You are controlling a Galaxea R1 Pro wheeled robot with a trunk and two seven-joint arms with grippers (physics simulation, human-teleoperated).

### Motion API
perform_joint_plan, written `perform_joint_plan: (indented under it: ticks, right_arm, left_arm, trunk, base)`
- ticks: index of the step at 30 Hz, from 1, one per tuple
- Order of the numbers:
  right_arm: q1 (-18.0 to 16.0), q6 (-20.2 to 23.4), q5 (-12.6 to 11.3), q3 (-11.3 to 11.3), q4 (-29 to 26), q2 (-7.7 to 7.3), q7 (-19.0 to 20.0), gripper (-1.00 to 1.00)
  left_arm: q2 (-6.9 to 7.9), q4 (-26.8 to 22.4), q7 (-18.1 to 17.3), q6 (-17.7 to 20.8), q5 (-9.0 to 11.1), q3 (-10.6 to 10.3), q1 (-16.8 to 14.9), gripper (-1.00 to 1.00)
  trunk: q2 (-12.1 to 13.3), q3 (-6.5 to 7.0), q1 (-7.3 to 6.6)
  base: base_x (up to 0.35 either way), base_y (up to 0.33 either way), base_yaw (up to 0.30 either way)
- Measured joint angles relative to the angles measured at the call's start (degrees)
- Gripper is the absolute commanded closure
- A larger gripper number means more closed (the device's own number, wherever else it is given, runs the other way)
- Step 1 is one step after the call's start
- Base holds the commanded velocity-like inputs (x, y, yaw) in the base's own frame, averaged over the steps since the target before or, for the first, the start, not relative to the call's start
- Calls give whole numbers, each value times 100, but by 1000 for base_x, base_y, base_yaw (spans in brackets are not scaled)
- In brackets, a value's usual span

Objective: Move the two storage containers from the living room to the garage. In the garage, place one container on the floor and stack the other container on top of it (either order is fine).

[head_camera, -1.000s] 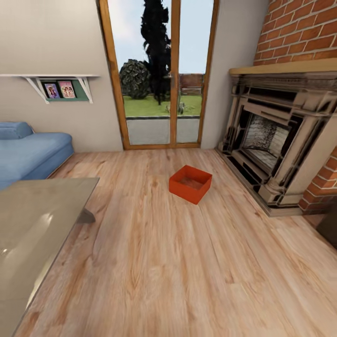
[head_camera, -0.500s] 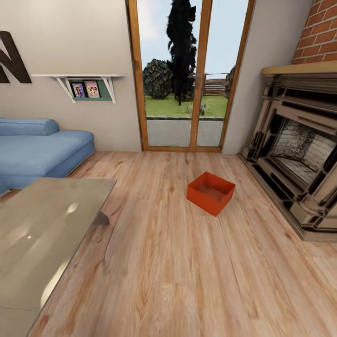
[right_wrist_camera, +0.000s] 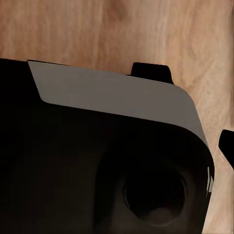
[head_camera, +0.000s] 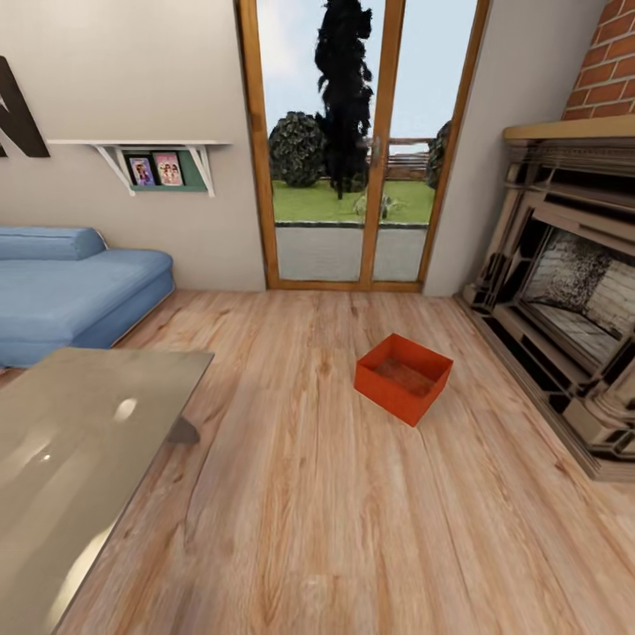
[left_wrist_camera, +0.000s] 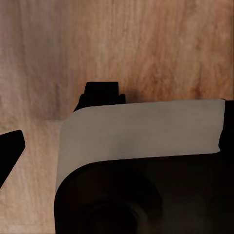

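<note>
Approach step: one orange-red storage container [head_camera: 404,377] sits at one o'clock on the wood-plank flooring [head_camera: 309,511] (claw states: cannot tell), next drive closer.

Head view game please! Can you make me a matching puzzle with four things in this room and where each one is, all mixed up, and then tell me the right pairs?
Things:
1. orange bin
2. blue sofa
3. fireplace
4. picture shelf

Places:
A. up on the wall, left of the glass door
B. on the wood floor, out in the open
C. against the brick wall on the right
D. on the left, below the shelf and behind the glass table

Right pairs: 1-B, 2-D, 3-C, 4-A
</note>
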Motion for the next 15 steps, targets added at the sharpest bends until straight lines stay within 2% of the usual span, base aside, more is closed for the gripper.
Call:
perform_joint_plan:
  ticks: [15]
  right_arm:
    - [0,0,0,0,0,0,2,-100]
  left_arm:
    - [0,0,1,-1,0,0,0,-100]
  trunk:
    - [0,0,0]
  base:
    - [324,0,0]
